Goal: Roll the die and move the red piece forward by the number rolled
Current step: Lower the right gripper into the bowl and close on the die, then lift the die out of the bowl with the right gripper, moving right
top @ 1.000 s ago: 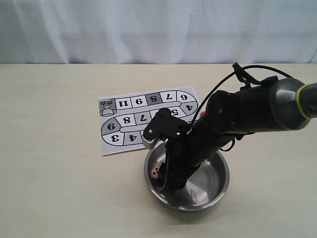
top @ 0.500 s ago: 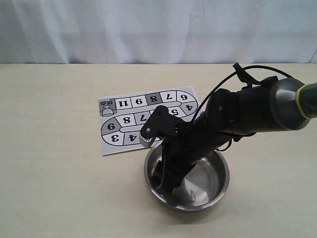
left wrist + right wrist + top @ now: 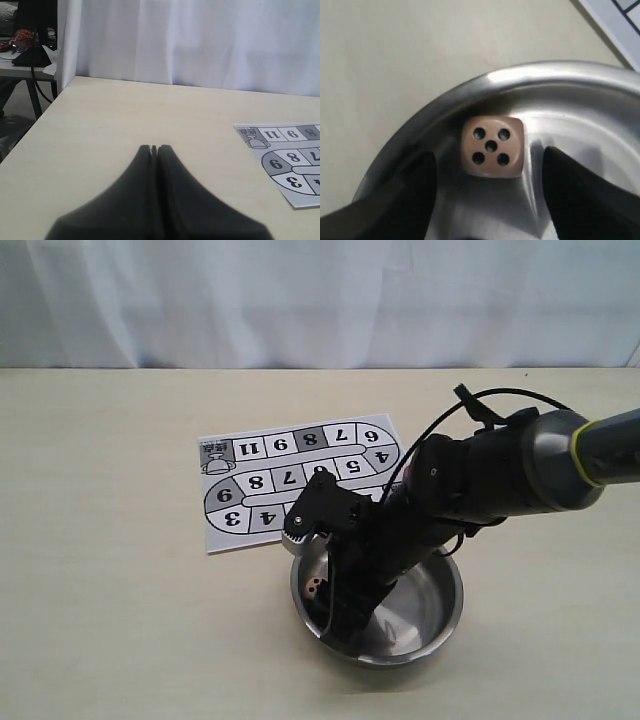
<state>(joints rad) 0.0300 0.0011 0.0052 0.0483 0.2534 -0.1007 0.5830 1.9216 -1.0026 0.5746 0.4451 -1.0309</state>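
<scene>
While reaching down into the steel bowl with the right gripper, holds the two dark fingers spread, one to each side of the die, clamping nothing. Looks to leave a strip of bare metal on both sides of the cube, though cut off at the frame edge lower down, so cannot be sure of contact there. Finds the die low on the bowl's inner wall, just under the rim, with five dark pips turned to the right wrist camera. Shows in the exterior view only a small tan face of it, pips too small to count, beside the black wrist that fills the bowl's middle and hides the fingertips.

Lays the numbered paper board flat on the table just behind the bowl. Loses the board's edge nearest the bowl under the right arm; cannot say whether paper and rim touch. No telling where the red piece stands, hidden or too small to pick out.

Presses the left gripper together with nothing between, well apart from the bowl, over bare table, with the board cut off at that view's edge.
</scene>
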